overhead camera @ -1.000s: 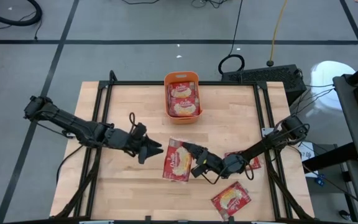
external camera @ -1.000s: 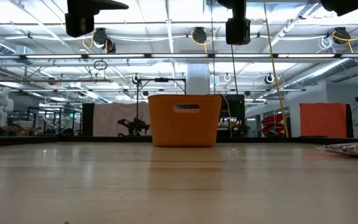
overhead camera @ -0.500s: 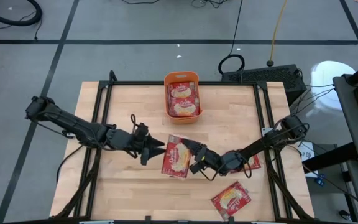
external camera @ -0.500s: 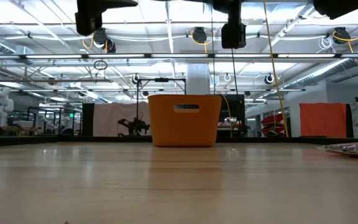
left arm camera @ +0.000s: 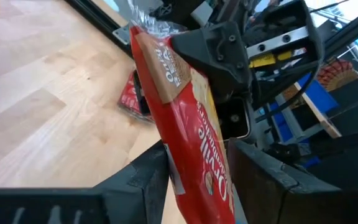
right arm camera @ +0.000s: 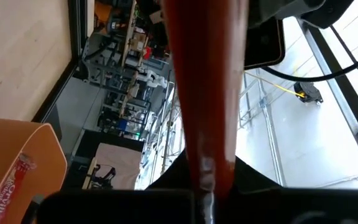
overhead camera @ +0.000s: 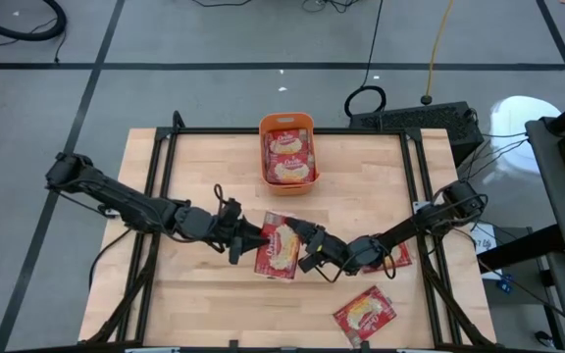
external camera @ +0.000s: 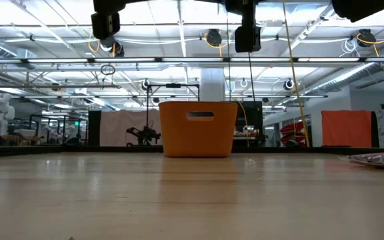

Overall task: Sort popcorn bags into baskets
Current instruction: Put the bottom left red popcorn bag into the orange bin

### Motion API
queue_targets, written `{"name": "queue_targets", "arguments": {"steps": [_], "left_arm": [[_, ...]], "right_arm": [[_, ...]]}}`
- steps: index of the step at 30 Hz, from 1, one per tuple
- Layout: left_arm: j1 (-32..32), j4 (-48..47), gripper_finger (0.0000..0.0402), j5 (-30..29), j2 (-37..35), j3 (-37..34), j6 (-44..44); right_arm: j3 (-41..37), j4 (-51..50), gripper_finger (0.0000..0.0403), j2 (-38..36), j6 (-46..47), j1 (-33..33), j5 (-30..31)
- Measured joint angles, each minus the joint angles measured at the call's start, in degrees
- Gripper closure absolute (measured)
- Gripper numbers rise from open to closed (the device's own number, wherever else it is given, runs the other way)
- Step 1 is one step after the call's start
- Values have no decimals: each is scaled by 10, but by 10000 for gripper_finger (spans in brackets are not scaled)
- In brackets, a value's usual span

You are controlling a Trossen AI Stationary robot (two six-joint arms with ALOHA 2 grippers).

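Held mid-desk above the wood – popcorn bag, light, crinkly, likely slippery; right gripper fingers clamped on one edge, left gripper fingers straddling the opposite edge, apart

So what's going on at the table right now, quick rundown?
Right gripper shut on popcorn bag, held above mid-table. Left gripper at the bag's other edge, fingers either side. Orange basket holds bags; path clear.

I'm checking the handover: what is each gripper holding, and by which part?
The right gripper holds a popcorn bag by its right edge. The left gripper straddles its left edge, jaws not yet shut.
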Motion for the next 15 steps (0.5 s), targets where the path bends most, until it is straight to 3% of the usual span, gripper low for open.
{"name": "queue_targets", "arguments": {"steps": [15], "left_arm": [[-4,89,293,5,54,-1,3]], "right_arm": [[0,1,397,0,-2,-11,-9]]}}
